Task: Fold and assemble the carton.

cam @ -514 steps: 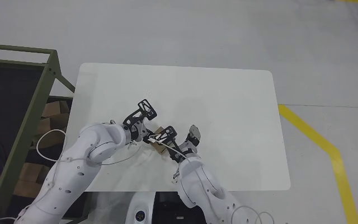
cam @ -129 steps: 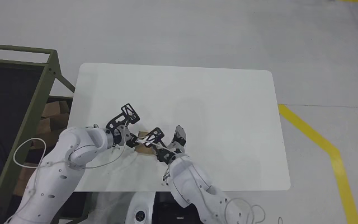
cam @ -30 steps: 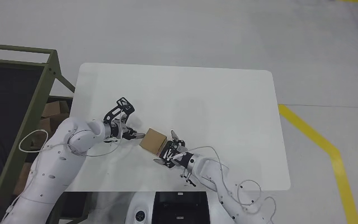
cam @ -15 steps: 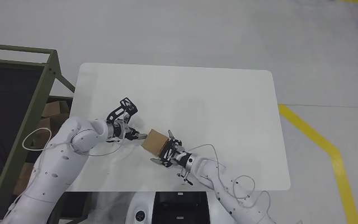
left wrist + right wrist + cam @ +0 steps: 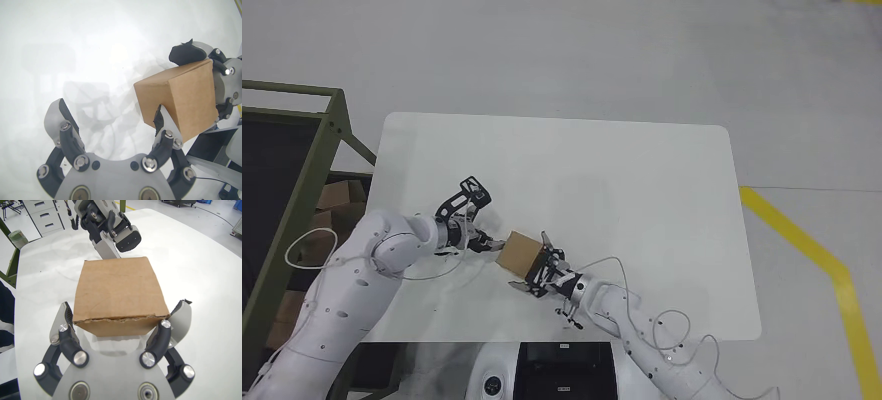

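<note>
One brown carton [image 5: 521, 252] is sitting near the robot-side edge of the one white table [image 5: 642, 180], between two grippers. The right gripper [image 5: 123, 309] is standing open around it. The left gripper [image 5: 109, 109] is standing spread wide, with one fingertip [image 5: 157, 115] touching the carton's side.

Brown cardboard carton [image 5: 521, 252], folded into a box, at the front of the table [image 5: 642, 190]

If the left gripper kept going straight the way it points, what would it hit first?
The carton: one finger of the open left gripper touches its near edge, so it would push that. Between the fingers lies only bare table, likely reached later; depth is unclear.
</note>
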{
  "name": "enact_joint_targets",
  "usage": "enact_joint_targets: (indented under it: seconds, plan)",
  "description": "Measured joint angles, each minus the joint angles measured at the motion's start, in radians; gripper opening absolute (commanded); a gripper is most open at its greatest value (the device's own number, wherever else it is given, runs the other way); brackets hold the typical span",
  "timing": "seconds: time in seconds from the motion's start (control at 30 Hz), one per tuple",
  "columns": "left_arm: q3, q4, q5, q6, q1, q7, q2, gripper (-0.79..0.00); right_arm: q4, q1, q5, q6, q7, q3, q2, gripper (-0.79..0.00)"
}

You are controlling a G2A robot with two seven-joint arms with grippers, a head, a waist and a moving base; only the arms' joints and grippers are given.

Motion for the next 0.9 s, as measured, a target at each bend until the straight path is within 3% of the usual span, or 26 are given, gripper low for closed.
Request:
enact_joint_targets:
  seconds: [0.43, 0.9]
  plan:
    - [0.005, 0.002, -0.016, 0.016, -0.011, 0.008, 0.000, 0.000, -0.087, -0.038, -0.073, -0.070, -0.022, 0.059, 0.044, 0.000]
    - [0.029, 0.013, -0.033, 0.055, -0.048, -0.002, -0.004, 0.000, -0.077, -0.004, -0.051, -0.104, 0.021, 0.054, 0.052, 0.000]
